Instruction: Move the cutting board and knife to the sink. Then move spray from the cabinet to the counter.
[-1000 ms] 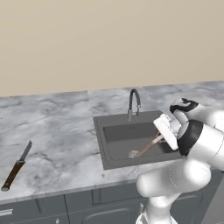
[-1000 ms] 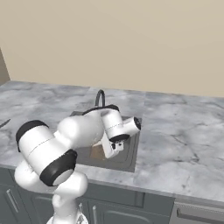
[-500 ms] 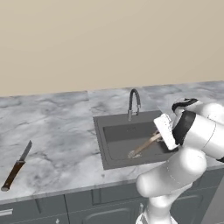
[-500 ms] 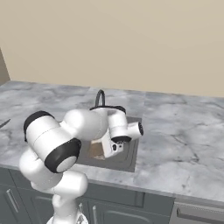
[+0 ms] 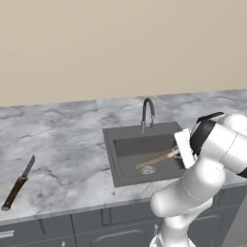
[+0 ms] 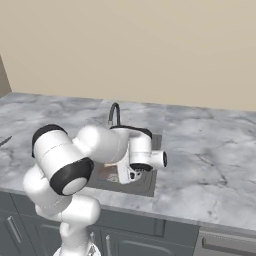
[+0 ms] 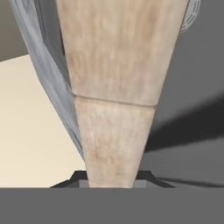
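Left base view shows the gripper [image 5: 179, 151] pinching the cutting board [image 5: 157, 158] at its 3 o'clock end, tilted down into the sink [image 5: 126, 147], so the step is setting it down; next, release, then fetch the knife [image 5: 18, 184] at 9 o'clock on the worktop [image 5: 62, 144].

Arm bent low, tool [image 5: 179, 153] clamped shut

We see the grey-white marble counter [image 5: 62, 144] running along the wall, the dark sink [image 5: 126, 147] set into it, the knife [image 5: 18, 184] lying near its front-left edge
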